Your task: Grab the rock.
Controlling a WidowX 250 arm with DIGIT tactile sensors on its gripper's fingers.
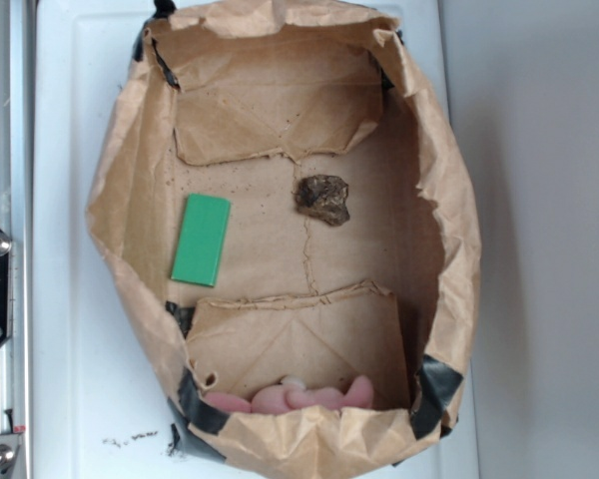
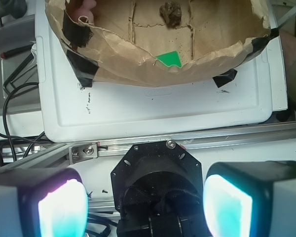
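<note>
The rock, small, lumpy and dark brown-grey, lies on the paper floor of the open brown bag, a little right of centre. In the wrist view the rock shows at the top, far beyond the bag's near rim. My gripper is open, its two glowing pads wide apart with nothing between them, well outside the bag above the robot's black base. The gripper itself does not show in the exterior view.
A flat green block lies left of the rock, and a pink soft thing is tucked at the bag's near end. The bag rests on a white tray. A metal rail and cables lie by the tray.
</note>
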